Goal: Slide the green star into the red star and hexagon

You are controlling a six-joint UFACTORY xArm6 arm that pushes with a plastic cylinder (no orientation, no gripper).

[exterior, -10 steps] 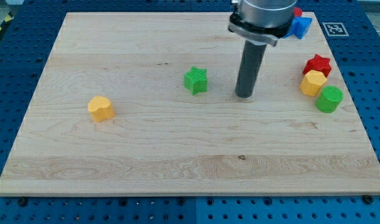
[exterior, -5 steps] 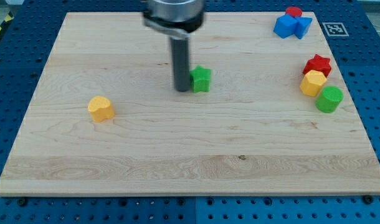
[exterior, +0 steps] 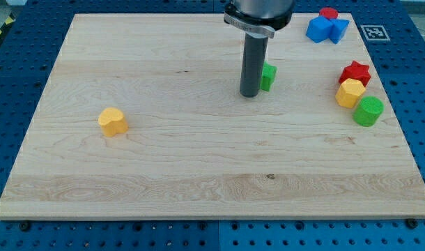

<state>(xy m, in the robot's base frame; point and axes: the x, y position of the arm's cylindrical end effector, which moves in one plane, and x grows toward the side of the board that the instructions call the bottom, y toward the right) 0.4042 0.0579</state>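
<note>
Right now my tip [exterior: 250,94] touches the green star [exterior: 267,77] on its left, holding nothing; red star [exterior: 355,72] and yellow hexagon [exterior: 350,93] sit close together at the view's right.

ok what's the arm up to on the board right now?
I'm pushing the green star toward the view's right with my tip, which sits against its left side and partly hides it. The target cluster is by the right edge: red star with a yellow hexagon just below it and a green block lower right. The green star is still well short of them, with bare board between.
</note>
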